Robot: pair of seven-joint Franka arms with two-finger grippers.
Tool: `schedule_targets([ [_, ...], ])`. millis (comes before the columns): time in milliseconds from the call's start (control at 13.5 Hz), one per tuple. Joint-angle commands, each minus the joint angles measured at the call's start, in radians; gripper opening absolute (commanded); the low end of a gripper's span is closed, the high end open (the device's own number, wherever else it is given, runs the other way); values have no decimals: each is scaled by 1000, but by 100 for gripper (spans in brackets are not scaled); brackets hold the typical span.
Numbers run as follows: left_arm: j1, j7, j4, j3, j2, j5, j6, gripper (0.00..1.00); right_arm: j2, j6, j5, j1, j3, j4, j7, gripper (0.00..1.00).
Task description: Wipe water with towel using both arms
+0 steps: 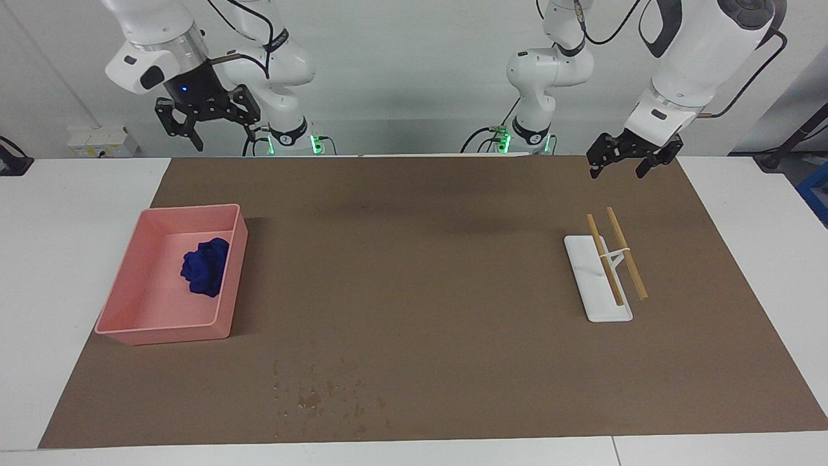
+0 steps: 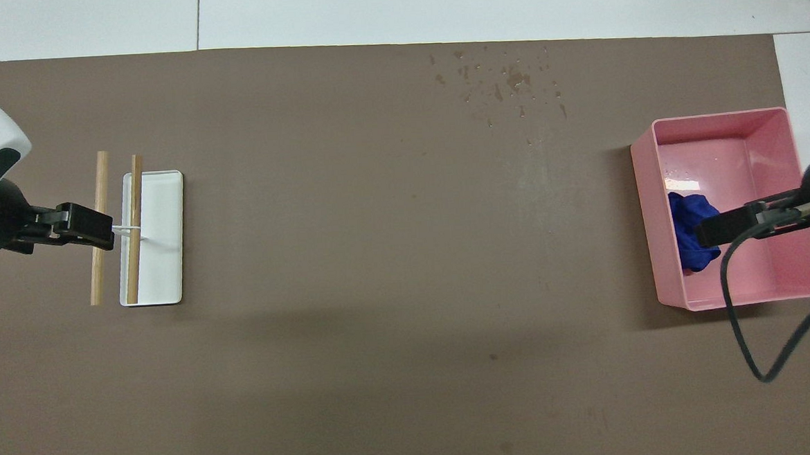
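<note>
The navy-blue towel (image 1: 204, 265) lies crumpled in the pink tray (image 1: 129, 304) at the right arm's end of the table. In the overhead view my right gripper (image 2: 717, 228) covers part of the towel (image 2: 685, 223). In the facing view the right gripper (image 1: 213, 128) hangs open and empty, high above the tray's edge nearest the robots. The water (image 1: 323, 391) is a scatter of small droplets (image 2: 508, 83) on the brown mat, farther from the robots than the tray. My left gripper (image 1: 618, 168) hangs open and empty, raised over the left arm's end of the mat.
A white rack (image 1: 598, 285) carrying two wooden rods (image 1: 624, 252) stands on the brown mat (image 1: 420, 272) at the left arm's end. In the overhead view the left gripper (image 2: 92, 230) overlaps the rods (image 2: 102, 226). A black cable (image 2: 743, 334) hangs from the right arm.
</note>
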Motion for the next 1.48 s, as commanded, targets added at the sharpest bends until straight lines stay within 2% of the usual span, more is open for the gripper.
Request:
schedule_targets([
  [0, 13, 12, -20, -4, -22, -6, -6, 100, -6, 46, 17, -8, -1, -30, -6, 100],
  [222, 13, 10, -20, -4, -22, -6, -7, 100, 12, 84, 18, 20, 2, -30, 54, 100],
  [444, 13, 12, -20, -4, -22, -6, -7, 100, 27, 65, 17, 29, 0, -19, 126, 100],
  [666, 13, 12, -20, -4, -22, -6, -6, 100, 87, -15, 1, 27, 0, 73, 126, 100],
  [888, 13, 10, -20, -4, -22, -6, -7, 100, 124, -18, -8, 18, 0, 117, 126, 100],
  [1405, 13, 12, -20, -4, -22, -6, -6, 100, 129, -35, 0, 20, 2, 116, 117, 100],
])
